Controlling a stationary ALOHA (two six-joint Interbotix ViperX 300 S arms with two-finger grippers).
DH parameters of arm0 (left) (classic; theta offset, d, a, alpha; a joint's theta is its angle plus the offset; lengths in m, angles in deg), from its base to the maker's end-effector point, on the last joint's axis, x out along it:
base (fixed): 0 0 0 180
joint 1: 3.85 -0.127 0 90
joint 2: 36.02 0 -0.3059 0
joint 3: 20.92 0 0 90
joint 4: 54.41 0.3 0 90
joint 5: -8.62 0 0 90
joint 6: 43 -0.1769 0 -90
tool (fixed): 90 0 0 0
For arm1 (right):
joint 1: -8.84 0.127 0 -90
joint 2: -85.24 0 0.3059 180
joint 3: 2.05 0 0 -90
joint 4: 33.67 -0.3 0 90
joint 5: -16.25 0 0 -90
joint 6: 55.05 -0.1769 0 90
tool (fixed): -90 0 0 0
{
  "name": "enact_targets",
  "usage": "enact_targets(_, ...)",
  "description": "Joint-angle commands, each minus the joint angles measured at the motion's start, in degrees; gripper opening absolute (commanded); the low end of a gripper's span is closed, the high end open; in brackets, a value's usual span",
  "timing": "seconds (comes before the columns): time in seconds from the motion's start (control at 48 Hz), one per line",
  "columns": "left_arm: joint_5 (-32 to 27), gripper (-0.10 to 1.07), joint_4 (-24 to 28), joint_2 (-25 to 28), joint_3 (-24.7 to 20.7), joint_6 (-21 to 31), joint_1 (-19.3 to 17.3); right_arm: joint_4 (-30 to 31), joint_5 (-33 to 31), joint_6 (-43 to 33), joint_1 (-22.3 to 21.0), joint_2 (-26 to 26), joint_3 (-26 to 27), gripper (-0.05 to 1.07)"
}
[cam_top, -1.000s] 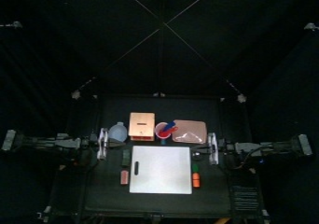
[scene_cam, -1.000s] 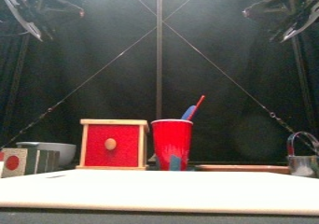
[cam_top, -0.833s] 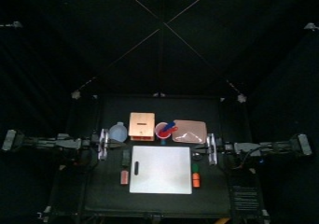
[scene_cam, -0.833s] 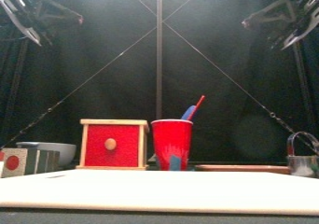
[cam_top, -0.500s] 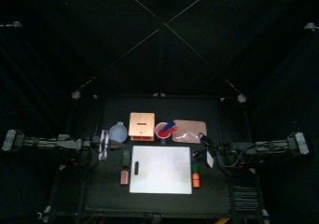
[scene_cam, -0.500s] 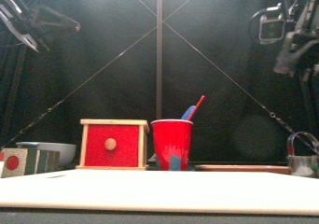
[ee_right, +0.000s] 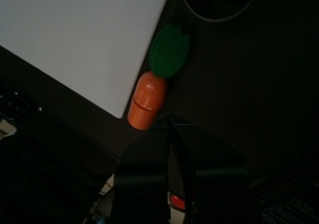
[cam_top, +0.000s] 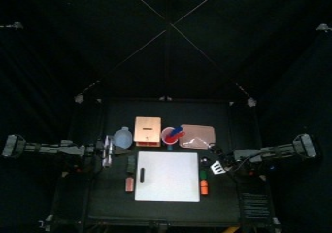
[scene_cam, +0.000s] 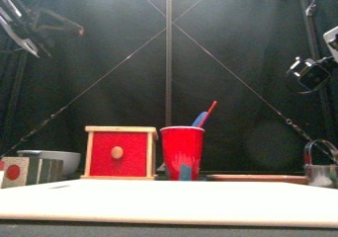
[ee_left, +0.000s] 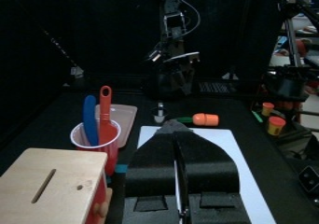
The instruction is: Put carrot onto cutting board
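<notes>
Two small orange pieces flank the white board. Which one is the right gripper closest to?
The carrot, the brighter orange piece off the cutting board's right edge. The right gripper hovers just beside it; the duller, redder piece lies off the opposite edge.

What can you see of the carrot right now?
The carrot is a short, bright orange piece with a flat green leaf top, toy-like and smooth as plastic. It lies flat on the black table just off the edge of the white cutting board, on the right arm's side, roughly parallel to that edge. Nothing grips it; the right gripper hangs above it, not touching.
</notes>
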Motion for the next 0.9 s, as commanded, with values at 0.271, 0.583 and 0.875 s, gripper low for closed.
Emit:
enact_targets(0.271, 0.7, 0.07, -1.4, 0.4, -0.4, 0.0, 0.2, 6.4, 9.8, -14.7, 8.5, 6.2, 0.5, 1.01)
enact_targets(0.583, 0.6, 0.16, 0.6, 0.3, -1.8, -0.7, -1.0, 7.9, 11.3, -22.6, 11.3, 17.6, 3.6, 1.01)
enact_targets(0.875, 0.4, 0.16, 1.1, 0.4, -1.2, -0.4, -1.2, 9.0, 10.9, -25.6, 13.2, 26.3, 7.7, 1.01)
